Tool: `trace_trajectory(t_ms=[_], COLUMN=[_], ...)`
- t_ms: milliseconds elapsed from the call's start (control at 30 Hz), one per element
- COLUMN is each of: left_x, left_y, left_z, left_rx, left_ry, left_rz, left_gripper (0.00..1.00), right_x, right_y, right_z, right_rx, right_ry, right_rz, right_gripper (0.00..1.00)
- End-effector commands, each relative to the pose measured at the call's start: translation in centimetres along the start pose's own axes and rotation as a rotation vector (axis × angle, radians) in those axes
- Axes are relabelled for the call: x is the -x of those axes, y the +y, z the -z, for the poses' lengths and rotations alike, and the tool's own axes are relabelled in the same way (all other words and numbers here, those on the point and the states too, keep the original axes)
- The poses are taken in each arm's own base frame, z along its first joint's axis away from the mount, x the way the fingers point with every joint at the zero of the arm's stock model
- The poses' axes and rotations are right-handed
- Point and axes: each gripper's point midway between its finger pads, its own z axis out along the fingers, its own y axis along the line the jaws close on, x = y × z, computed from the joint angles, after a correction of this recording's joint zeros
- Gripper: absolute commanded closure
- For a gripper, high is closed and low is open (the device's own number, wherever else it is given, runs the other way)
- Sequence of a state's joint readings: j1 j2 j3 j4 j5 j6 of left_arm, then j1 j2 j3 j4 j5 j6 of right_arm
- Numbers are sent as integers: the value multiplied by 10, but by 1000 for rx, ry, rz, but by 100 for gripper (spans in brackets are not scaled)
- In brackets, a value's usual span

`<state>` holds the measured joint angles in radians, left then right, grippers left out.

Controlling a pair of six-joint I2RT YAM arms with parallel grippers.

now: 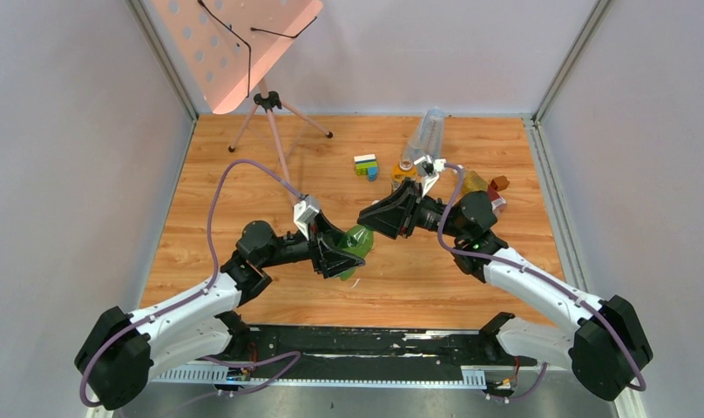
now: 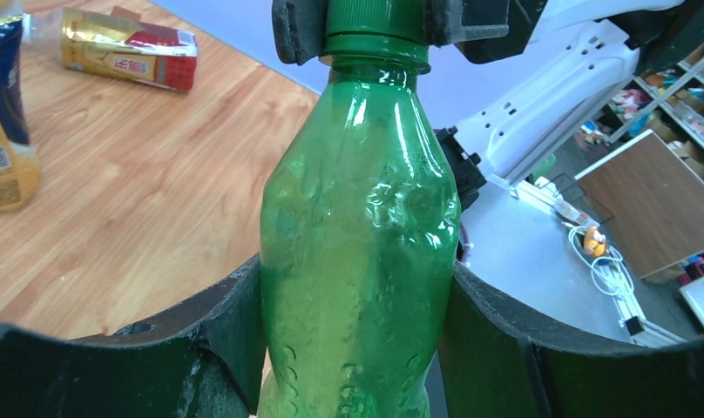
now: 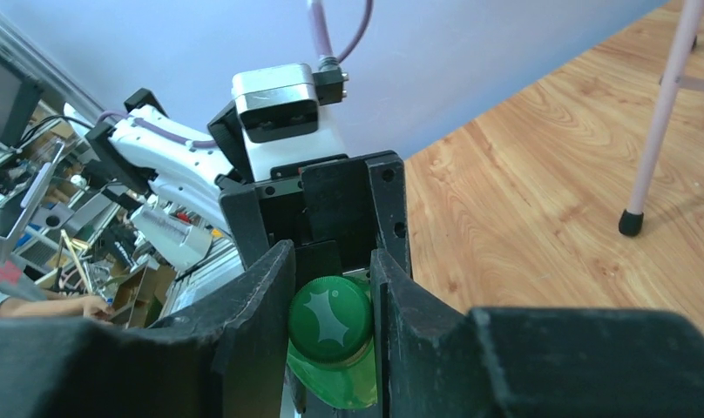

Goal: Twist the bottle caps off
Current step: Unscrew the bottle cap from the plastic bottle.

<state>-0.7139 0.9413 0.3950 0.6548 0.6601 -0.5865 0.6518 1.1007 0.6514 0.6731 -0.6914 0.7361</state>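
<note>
My left gripper (image 1: 344, 254) is shut on the body of the green bottle (image 1: 358, 239) and holds it above the table; the left wrist view shows both jaws pressed on the bottle (image 2: 359, 261). My right gripper (image 1: 371, 221) is shut on the green cap (image 2: 372, 19) at the bottle's neck; the right wrist view shows the cap (image 3: 329, 320) clamped between both jaws. An amber bottle with a red label (image 2: 126, 50) lies on the table, and another amber bottle with a yellow and blue label (image 2: 4, 131) sits at the left edge. A white cap is partly visible on the table.
A tall clear bluish container (image 1: 425, 135) stands at the back, beside multicoloured toy bricks (image 1: 366, 165). A small reddish-brown block (image 1: 500, 183) lies at the right. A tripod (image 1: 270, 109) with a pink perforated board stands at the back left.
</note>
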Motion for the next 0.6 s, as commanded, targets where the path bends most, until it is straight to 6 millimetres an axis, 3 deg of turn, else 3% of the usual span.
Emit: trace_trajectory(t_ms=[0, 100, 200, 300, 433, 567], left_x=[29, 28, 21, 17, 16, 11], left_y=[-13, -6, 12, 36, 53, 54], left_z=[-4, -3, 3, 14, 23, 20], left_rx=[-65, -26, 100, 251, 401, 479], left_ry=[-84, -74, -7, 45, 98, 134], left_rz=[-27, -51, -67, -128, -177, -222], left_gripper=[100, 100, 100, 100, 100, 100], right_x=[-12, -1, 11, 17, 24, 29], right_y=[23, 3, -24, -35, -41, -46], right_z=[7, 7, 15, 25, 35, 34], right_rx=[117, -38, -258, -385, -456, -485], right_ry=[77, 19, -49, -74, -144, -158], right_rz=[19, -5, -93, -151, -176, -182], right_gripper=[98, 56, 37, 34, 33, 34])
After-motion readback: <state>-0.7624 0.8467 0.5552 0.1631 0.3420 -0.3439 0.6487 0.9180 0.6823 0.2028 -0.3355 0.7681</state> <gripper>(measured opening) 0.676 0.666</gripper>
